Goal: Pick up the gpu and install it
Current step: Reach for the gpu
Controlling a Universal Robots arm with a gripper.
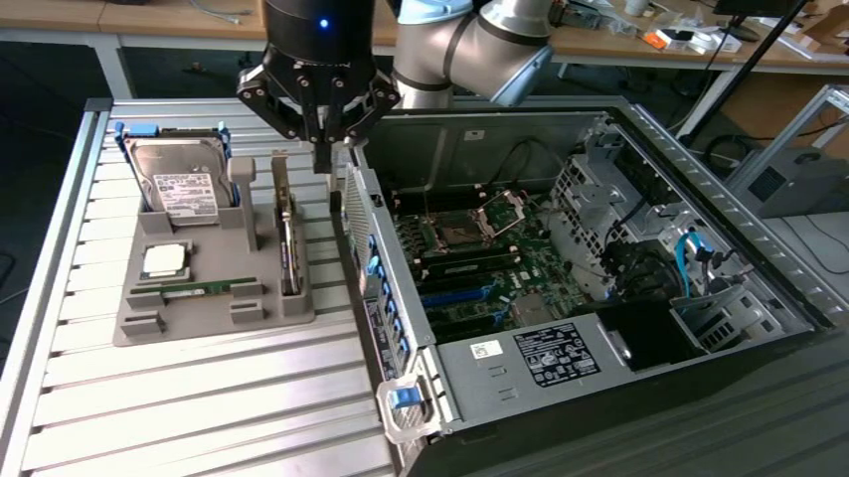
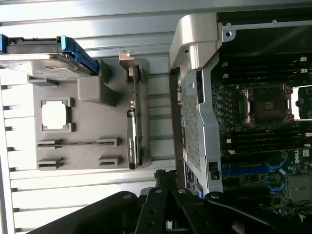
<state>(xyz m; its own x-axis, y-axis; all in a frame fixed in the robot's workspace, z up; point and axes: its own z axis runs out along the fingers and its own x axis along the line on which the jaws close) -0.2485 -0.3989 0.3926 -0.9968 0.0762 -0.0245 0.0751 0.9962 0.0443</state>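
One gpu [image 2: 138, 117] upright in tray [image 2: 92, 122], closed gripper [image 1: 322, 162] nearby

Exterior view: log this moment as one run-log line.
black gripper shut | dark brownish flat gpu card on edge in grey plastic tray

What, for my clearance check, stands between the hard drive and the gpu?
A grey upright post of the parts tray stands between hard drive and gpu, clearest in the exterior view.

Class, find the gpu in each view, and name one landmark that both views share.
Exterior view: gpu stands on edge in the grey holder, beside the open case.
Wrist view: gpu in the holder's slot nearest the case.
Shared landmark: the square chip in the holder.
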